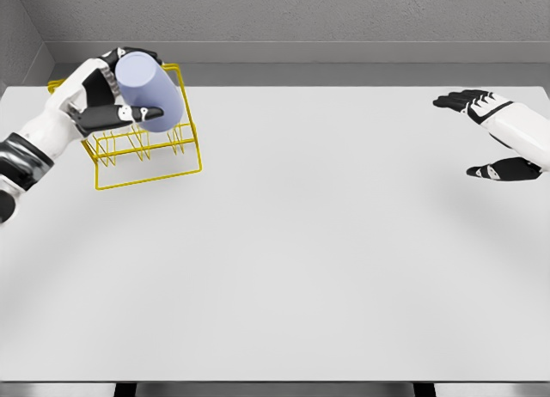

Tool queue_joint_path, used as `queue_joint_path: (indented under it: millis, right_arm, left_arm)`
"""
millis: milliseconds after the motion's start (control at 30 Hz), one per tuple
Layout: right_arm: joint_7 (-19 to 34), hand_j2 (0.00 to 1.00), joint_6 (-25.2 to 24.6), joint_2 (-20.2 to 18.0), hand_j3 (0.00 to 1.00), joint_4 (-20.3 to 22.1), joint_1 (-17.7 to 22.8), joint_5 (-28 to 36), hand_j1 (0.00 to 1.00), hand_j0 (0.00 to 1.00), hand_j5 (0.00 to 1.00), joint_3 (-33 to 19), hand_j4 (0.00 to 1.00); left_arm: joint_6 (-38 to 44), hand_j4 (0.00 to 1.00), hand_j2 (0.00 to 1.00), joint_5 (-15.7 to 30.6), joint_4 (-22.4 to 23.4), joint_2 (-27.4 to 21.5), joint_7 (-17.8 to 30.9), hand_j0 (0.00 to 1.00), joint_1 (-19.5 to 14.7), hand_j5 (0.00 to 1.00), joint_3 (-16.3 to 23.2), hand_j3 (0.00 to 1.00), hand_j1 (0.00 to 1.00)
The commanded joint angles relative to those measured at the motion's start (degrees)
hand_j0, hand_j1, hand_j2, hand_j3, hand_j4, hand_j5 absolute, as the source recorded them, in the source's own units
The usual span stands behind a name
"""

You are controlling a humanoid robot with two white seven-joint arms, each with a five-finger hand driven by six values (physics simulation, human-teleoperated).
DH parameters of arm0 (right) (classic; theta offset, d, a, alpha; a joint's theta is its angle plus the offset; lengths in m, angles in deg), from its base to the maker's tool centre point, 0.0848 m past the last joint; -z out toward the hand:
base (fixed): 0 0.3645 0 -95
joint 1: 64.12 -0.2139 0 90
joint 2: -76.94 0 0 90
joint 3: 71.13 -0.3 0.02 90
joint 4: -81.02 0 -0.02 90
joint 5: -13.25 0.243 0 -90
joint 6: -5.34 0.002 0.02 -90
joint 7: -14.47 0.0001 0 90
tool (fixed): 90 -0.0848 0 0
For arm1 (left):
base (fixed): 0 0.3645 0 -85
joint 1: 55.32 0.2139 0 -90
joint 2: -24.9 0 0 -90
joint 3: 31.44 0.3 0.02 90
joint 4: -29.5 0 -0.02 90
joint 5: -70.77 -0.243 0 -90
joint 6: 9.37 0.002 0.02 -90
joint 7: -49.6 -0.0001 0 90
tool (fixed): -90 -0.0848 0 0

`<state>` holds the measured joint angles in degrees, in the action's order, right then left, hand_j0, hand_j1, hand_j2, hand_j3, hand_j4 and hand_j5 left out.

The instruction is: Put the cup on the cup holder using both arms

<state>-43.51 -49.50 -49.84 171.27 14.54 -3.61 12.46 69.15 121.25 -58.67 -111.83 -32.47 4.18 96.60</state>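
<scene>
The broad white desk (284,242) carries a yellow wire cup holder rack (146,156) at its far left corner. The left hand (107,105), on its white arm, has its fingers (116,115) wrapped around a pale lavender cylindrical cup (148,89), which lies tilted in the grip directly above the rack, its smooth flat end turned toward the room. Well apart, at the far right edge, the right hand (481,105) hovers with fingers (451,100) spread loosely, holding nothing.
</scene>
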Motion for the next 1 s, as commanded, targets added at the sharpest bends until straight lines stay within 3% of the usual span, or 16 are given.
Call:
queue_joint_path:
  millis: [0, 467, 567, 633, 733, 967]
  right_arm:
    - [-0.03, 1.0, -0.16, -0.04, 1.0, 0.02, 0.0, 0.42, 1.0, 1.0, 1.0, -0.01, 1.0]
    - [-0.03, 1.0, -0.16, -0.04, 1.0, -0.24, 0.0, 0.42, 1.0, 1.0, 1.0, -0.01, 1.0]
    - [-0.03, 1.0, -0.16, -0.04, 1.0, -0.33, 0.0, 0.42, 1.0, 1.0, 1.0, -0.01, 1.0]
    - [-0.03, 1.0, -0.16, -0.04, 1.0, -0.24, 0.0, 0.42, 1.0, 1.0, 1.0, -0.01, 1.0]
    - [-0.03, 1.0, -0.16, -0.04, 1.0, -0.33, 0.0, 0.42, 1.0, 1.0, 1.0, -0.01, 1.0]
    - [-0.03, 1.0, -0.16, -0.04, 1.0, -0.33, 0.0, 0.42, 1.0, 1.0, 1.0, -0.01, 1.0]
  left_arm:
    - [0.14, 0.61, 0.61, 0.06, 0.45, 0.59, -0.02, 0.61, -0.09, 0.61, 0.02, 0.61, 0.61]
    - [0.22, 0.64, 0.64, -0.12, 1.51, 1.73, 0.07, 0.64, -0.26, 0.64, 0.37, 0.64, 0.64]
    - [0.4, 0.69, 0.69, -0.12, 1.6, 1.82, 0.07, 0.69, -0.26, 0.69, 0.55, 0.69, 0.69]
    - [0.49, 0.81, 0.81, -0.47, 1.95, 1.73, 0.07, 0.81, -0.26, 0.81, 0.64, 0.81, 0.81]
    - [0.49, 0.9, 0.9, -0.56, 2.04, 1.73, 0.07, 0.9, -0.26, 0.9, 0.64, 0.9, 0.9]
    - [0.4, 0.94, 0.94, -1.0, 2.04, 1.65, 0.07, 0.94, -0.79, 0.94, 0.64, 0.94, 0.94]
